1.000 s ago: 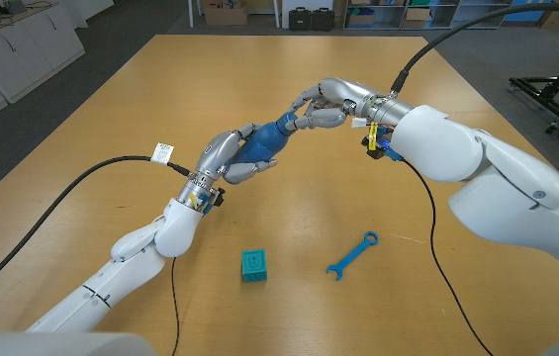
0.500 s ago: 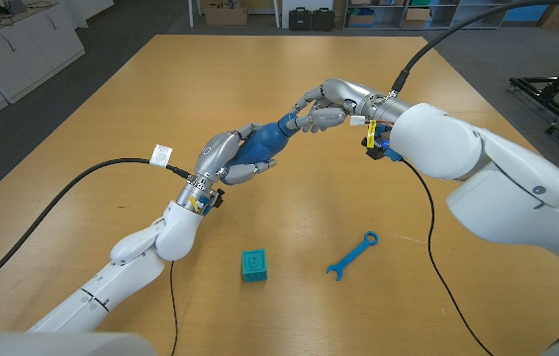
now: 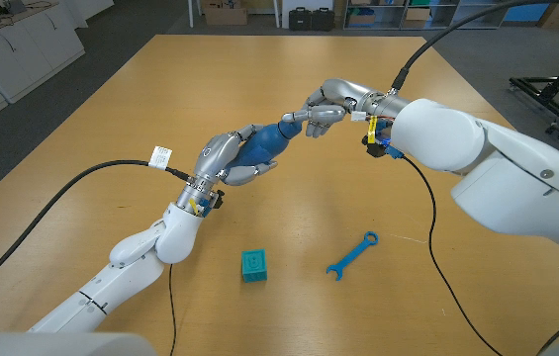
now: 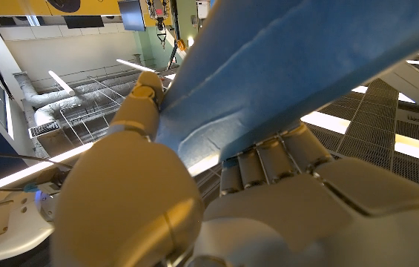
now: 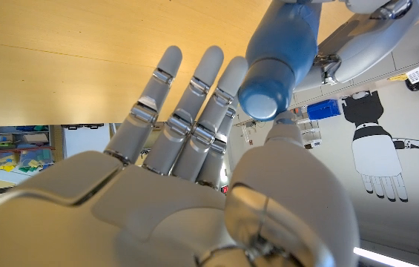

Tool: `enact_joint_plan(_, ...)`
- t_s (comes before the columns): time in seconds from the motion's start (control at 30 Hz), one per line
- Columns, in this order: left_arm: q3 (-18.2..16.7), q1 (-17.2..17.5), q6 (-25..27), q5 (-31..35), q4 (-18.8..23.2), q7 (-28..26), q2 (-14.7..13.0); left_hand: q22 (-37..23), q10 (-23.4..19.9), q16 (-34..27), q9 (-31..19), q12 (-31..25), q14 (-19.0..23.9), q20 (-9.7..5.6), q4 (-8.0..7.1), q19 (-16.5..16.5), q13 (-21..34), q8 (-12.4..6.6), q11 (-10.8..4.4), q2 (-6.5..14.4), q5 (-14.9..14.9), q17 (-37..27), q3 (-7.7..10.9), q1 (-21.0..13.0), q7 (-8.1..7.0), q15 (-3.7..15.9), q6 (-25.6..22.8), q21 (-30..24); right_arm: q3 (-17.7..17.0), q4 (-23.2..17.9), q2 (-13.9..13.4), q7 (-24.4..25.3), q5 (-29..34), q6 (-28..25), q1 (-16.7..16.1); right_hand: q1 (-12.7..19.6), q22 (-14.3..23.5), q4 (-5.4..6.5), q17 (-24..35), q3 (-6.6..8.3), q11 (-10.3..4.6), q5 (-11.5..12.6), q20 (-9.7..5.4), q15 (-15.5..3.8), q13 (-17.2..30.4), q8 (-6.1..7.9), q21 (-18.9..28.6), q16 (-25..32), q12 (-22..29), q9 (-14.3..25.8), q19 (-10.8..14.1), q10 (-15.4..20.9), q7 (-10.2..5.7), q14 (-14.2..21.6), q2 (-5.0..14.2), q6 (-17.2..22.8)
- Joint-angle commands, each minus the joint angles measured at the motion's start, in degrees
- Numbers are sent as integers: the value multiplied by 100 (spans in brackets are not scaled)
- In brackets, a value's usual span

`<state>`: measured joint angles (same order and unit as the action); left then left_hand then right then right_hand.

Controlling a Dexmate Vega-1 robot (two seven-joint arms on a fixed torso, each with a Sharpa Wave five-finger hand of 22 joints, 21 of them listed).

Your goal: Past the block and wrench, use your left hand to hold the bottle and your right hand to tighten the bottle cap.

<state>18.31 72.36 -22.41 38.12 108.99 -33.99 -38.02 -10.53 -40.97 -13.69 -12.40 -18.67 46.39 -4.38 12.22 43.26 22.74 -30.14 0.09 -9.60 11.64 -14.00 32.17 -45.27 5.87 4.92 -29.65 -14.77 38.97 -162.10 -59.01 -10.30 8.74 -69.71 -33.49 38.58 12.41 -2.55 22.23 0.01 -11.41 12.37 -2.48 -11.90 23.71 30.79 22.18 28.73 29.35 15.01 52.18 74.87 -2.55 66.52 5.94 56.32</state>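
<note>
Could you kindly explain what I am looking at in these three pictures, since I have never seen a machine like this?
It is a two-armed robot at a wooden table, each arm ending in a hand. The wide picture comes from a camera on its head; the other two come from cameras on its wrists, looking along each hand. The left hand grips a blue bottle above the table. The right hand has its fingers at the bottle cap. On the table, nearer the robot, lie a teal block and a blue wrench.
</note>
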Motion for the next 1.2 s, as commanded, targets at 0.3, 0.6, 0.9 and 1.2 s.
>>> enact_joint_plan(0.3,63,-28,69,24,46,-5,-21,-31,-761,-19,-9,-47,80,-497,-219,19,34,-59,-678,1364,34,-32,189,-1232,-1041,869,-1173,-6,1855,-303,-221,822,449,-1027,1332,-477,14,211,322,-122,24,-173,-365,-39,1083,893,321,280,1455,286,509,709,-412,776,35,1979)
enact_joint_plan(0.6,67,-9,74,17,52,-35,-21,-30,-769,-18,-11,-45,89,-495,-224,28,43,-63,-680,1366,35,-35,178,-1228,-1058,871,-1179,-9,1997,-118,-164,277,2117,-1027,813,-1344,23,590,655,-514,34,-185,-61,52,1000,244,269,-96,611,232,155,-929,-274,-403,-165,-204)
enact_joint_plan(0.9,67,-1,-110,-127,-57,-170,3,-30,-771,-9,-14,-40,85,-495,-228,25,53,-68,-681,1363,35,-34,166,-1219,-1062,866,-1187,-7,630,-2,13,386,1760,-650,-362,-1464,20,509,522,-578,624,-174,365,942,643,-772,122,-759,-620,-17,-361,-3119,27,-2012,-219,-2067)
enact_joint_plan(1.2,73,-82,-446,-837,-326,13,101,-30,-771,0,-15,-33,84,-497,-229,17,62,-68,-687,1360,35,-34,155,-1214,-1067,869,-1185,-2,-1636,190,67,1402,560,1440,-2495,-1039,36,186,383,-386,670,-130,737,1241,340,-1272,-116,-1255,-1244,-104,-1025,-4246,166,-3097,-168,-2908)
